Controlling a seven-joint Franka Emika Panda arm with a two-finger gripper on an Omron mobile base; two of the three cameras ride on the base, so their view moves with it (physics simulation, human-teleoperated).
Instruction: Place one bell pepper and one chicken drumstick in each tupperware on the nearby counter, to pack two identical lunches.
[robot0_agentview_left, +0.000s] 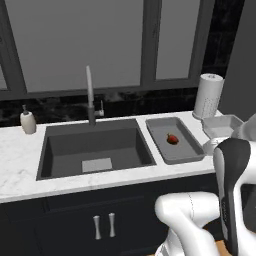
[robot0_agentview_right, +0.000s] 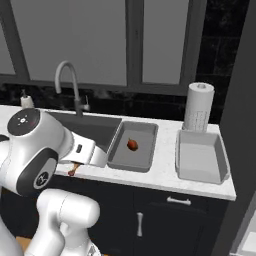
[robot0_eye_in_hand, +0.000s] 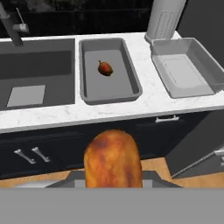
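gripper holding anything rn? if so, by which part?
Yes: a browned chicken drumstick, meaty end toward the hand camera. The gripper is shut on it; the contact point is hidden behind the meat, so which part is pinched cannot be told.

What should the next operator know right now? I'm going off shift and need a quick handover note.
Gripper: shut on a chicken drumstick, held in front of the counter, not yet over either tub.
Tupperware next to the sink: holds one red bell pepper, no drumstick.
Tupperware by the paper towel roll: nothing in it.
Done: one pepper placed.
Left: put the held drumstick in a tub, most sensibly the one with the pepper, then bring a second pepper and a second drumstick for the other tub.
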